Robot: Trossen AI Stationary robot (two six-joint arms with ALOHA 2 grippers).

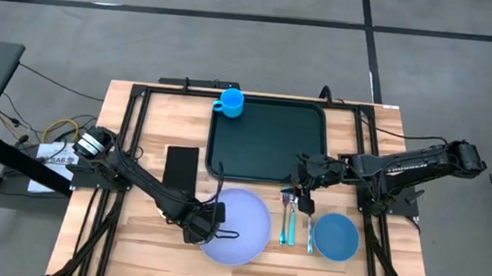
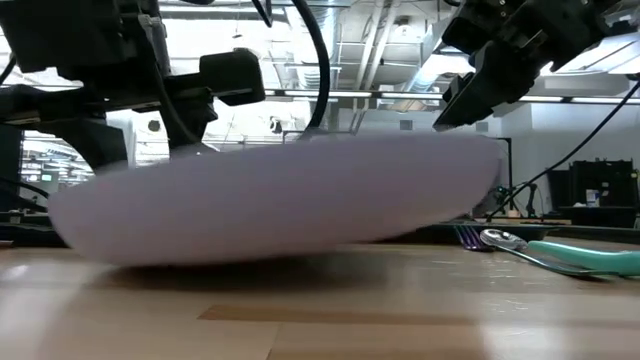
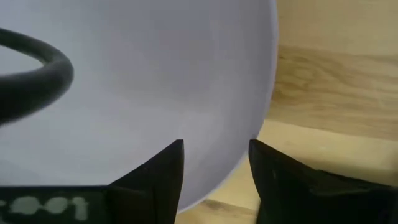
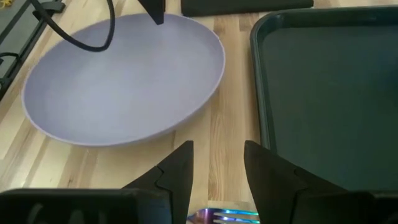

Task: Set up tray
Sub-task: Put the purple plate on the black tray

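The lavender plate (image 1: 239, 228) lies near the table's near edge. In the low view the plate (image 2: 280, 205) stands tilted: its right side is raised, its left underside rests on the wood. My left gripper (image 1: 211, 220) is at the plate's left rim. The dark green tray (image 1: 268, 142) lies flat, just beyond the plate. My right gripper (image 1: 305, 196) hangs open and empty above the fork's head (image 4: 225, 216), between tray and blue bowl (image 1: 336, 235), well off the table (image 2: 460, 100). My left gripper (image 3: 214, 144) comes at the plate's left rim (image 3: 217, 186) slanting down from the table's left. The rim runs between the fingers: one finger (image 3: 158, 177) over the plate's inner face, the other (image 3: 280, 180) outside the rim. The plate's opposite side is tipped up.
A blue cup (image 1: 230, 103) stands at the tray's far left corner. A teal-handled fork (image 1: 288, 222) and spoon (image 1: 309, 233) lie between plate and bowl. A flat black rectangle (image 1: 181, 168) lies left of the tray. A black cable loop (image 3: 37, 62) hangs over the plate.
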